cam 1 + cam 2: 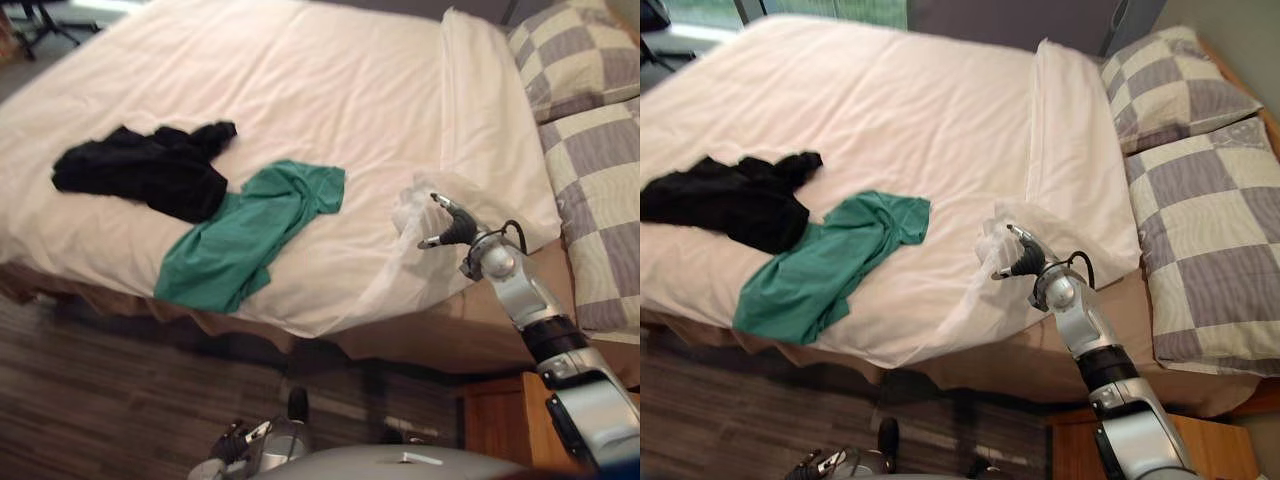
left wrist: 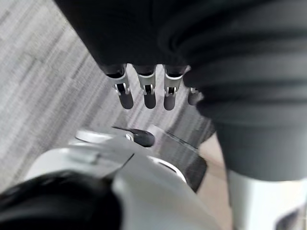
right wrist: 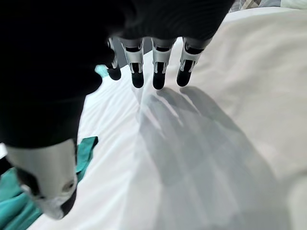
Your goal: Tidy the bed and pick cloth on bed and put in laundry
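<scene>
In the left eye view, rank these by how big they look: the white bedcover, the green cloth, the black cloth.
1. white bedcover, by far the largest.
2. green cloth.
3. black cloth.
The two cloths look close, and the black one overlaps the green one's edge, so their order is unsure.

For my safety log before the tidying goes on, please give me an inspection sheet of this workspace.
surface: bed under a wrinkled white sheet; one fold is raised near the pillow end.
job's things: black garment, crumpled near the bed's near edge; green garment touching it and reaching the edge.
clutter: two checked pillows at the head end.
hands: right hand at the raised fold, grip unclear; left hand low over the floor, fingers relaxed, empty.
cables: a black one loops by the right wrist.
surroundings: wood-pattern floor; wooden bedside table; dark chair base beyond the bed.
</scene>
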Available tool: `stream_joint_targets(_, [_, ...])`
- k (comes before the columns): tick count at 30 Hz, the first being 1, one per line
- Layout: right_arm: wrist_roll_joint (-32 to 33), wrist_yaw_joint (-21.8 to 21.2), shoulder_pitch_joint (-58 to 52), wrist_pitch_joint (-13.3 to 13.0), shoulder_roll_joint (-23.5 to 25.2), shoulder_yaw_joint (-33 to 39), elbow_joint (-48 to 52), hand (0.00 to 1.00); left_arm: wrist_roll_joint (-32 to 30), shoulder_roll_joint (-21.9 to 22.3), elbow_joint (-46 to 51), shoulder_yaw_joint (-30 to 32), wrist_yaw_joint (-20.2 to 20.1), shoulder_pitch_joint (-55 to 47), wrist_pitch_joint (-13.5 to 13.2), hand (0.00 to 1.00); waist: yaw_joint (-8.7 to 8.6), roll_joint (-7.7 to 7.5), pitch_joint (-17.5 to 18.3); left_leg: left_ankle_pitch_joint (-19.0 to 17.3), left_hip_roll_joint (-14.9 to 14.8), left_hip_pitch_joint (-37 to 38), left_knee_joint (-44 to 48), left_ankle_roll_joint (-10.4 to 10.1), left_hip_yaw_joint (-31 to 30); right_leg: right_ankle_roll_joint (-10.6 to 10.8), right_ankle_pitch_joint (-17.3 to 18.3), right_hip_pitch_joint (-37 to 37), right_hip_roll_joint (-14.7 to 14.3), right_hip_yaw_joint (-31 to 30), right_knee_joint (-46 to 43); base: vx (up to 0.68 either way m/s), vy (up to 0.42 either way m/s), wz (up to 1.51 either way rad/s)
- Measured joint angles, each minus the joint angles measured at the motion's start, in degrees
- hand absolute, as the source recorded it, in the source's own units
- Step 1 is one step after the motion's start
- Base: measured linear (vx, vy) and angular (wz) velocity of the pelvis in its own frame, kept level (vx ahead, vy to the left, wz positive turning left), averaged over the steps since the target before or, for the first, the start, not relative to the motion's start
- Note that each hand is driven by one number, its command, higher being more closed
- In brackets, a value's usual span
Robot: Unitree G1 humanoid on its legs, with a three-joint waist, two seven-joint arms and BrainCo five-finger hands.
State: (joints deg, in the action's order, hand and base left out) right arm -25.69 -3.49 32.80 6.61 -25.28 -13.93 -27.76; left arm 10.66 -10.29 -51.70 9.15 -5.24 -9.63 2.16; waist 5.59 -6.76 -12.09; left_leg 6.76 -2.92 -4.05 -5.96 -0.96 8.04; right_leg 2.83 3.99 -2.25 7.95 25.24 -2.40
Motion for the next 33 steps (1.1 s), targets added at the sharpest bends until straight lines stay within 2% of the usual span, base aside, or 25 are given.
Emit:
stream_joint_targets(3, [-0.4, 4.2, 2.3, 0.8, 0.0, -0.3, -2.1, 0.0, 0.0, -1.0, 1.5, 0.0, 1.5, 1.5, 0.3, 0.0, 0.49, -1.23, -1.8, 0.2, -0.3, -0.7, 0.3, -0.1, -0.7, -0.3, -1.1, 0.0, -0.5, -0.9, 0.0, 0.06, 0.01, 0.22])
stream_joint_targets(7, [0.4, 8.5, 6.5, 1.4, -0.5, -0.3, -2.6, 0.0, 0.0, -1.9, 2.2, 0.2, 2.1, 2.3, 1.3, 0.0, 1.24, -1.25, -3.1, 0.2, -2.1, -2.0, 0.3, 0.0, -0.6, -0.8, -5.0, 1.9, -1.7, -3.4, 0.0, 0.02, 0.033, -0.04])
stream_joint_targets(10, [0.8, 10.0, 8.5, 2.0, -0.9, -0.2, -2.6, 0.0, 0.0, -2.3, 3.2, 0.4, 2.8, 3.8, 1.5, 0.0, 1.43, -1.63, -4.2, 0.3, -2.2, -2.5, 0.3, 0.1, -0.7, -0.9, -6.1, 2.3, -1.8, -4.4, 0.0, -0.01, 0.072, 0.04])
stream_joint_targets(14, [0.8, 10.9, 10.4, 2.5, -0.9, -0.2, -2.3, 0.0, -0.1, -2.6, 3.4, 1.3, 3.1, 6.4, 2.5, 0.0, 1.6, -1.98, -4.8, 0.2, -2.2, -4.2, 0.3, 0.2, -0.6, -1.0, -6.8, 4.2, -1.9, -6.2, -0.2, -0.04, 0.075, -0.05])
stream_joint_targets(18, [0.8, 11.1, 10.7, 4.1, -2.2, -0.2, 0.4, 0.0, -0.1, -3.1, 3.6, 2.4, 3.1, 8.7, 2.7, 0.0, 1.71, -2.56, -7.0, 0.2, -2.7, -6.2, 1.0, 0.5, -0.7, -1.0, -6.8, 6.0, -2.2, -7.1, -0.5, -0.05, 0.028, -0.02])
stream_joint_targets(19, [0.7, 11.1, 12.1, 5.2, -2.9, -0.2, 0.4, 0.0, -0.2, -3.6, 3.7, 2.4, 3.1, 10.4, 2.7, 0.0, 1.73, -2.7, -9.1, -0.2, -3.1, -7.7, 3.1, 0.5, -0.8, -1.0, -6.8, 6.3, -2.4, -7.2, -0.6, -0.09, 0.01, 0.03])
stream_joint_targets(21, [0.7, 11.1, 13.6, 6.2, -2.9, -0.2, 0.4, 0.0, -0.2, -4.0, 3.7, 2.5, 3.1, 11.6, 2.7, 0.0, 1.77, -2.79, -10.0, -0.4, -3.6, -10.1, 4.8, 0.4, -1.0, -1.1, -6.8, 7.9, -2.9, -7.4, -0.6, -0.09, -0.007, 0.0])
stream_joint_targets(23, [-0.2, 11.0, 17.2, 7.6, -3.0, -0.2, -0.5, 0.0, -0.7, -4.5, 5.1, 2.5, 3.1, 13.5, 2.9, 0.0, 1.84, -2.61, -12.5, -0.5, -4.6, -13.1, 7.3, 0.2, -1.2, -1.2, -6.8, 9.6, -3.6, -7.5, -0.6, -0.09, -0.041, -0.03])
stream_joint_targets(27, [-2.7, 10.4, 22.3, 11.3, -5.0, -0.3, -3.5, 0.0, -0.7, -4.6, 5.5, 2.4, 3.2, 16.0, 3.6, 0.0, 2.08, -2.33, -13.5, 0.0, -5.4, -18.8, 9.8, -0.4, -1.9, -2.6, -5.9, 14.1, -4.2, -7.6, -0.9, -0.07, -0.046, 0.0])
stream_joint_targets(28, [-2.7, 10.3, 24.3, 12.0, -5.9, -0.3, -4.9, 0.0, -0.7, -4.4, 5.3, 2.2, 3.3, 16.7, 3.7, 0.0, 2.06, -1.66, -14.0, 0.0, -5.8, -20.3, 10.8, -0.5, -2.1, -2.8, -5.7, 15.2, -4.4, -7.6, -1.5, -0.08, -0.052, -0.04])
stream_joint_targets(29, [-2.7, 10.1, 25.2, 12.1, -6.6, -0.4, -5.3, 1.0, -0.6, -4.2, 5.3, 2.2, 3.4, 17.0, 3.7, 0.0, 2.1, -1.38, -14.2, 0.0, -5.9, -21.1, 11.3, -0.5, -2.2, -3.1, -5.5, 16.0, -4.5, -7.6, -2.0, -0.09, -0.042, -0.04])
stream_joint_targets(30, [-2.7, 9.8, 26.9, 12.5, -7.9, -0.4, -5.9, 1.0, -0.5, -3.9, 5.3, 2.2, 3.6, 17.9, 3.7, 0.0, 2.38, -0.78, -14.7, 0.0, -6.1, -22.5, 12.1, -0.5, -2.2, -3.9, -4.7, 17.3, -4.6, -7.6, -2.6, -0.1, -0.034, -0.1])
stream_joint_targets(33, [-2.0, 7.8, 30.9, 14.2, -9.0, -0.4, -5.8, 1.0, -0.2, -3.1, 5.3, 2.2, 4.0, 19.9, 3.7, 0.0, 2.98, 0.1, -15.2, 0.7, -6.4, -26.2, 12.9, -0.9, -2.0, -4.0, -2.7, 22.4, -4.4, -8.2, -5.8, -0.11, -0.026, -0.11])
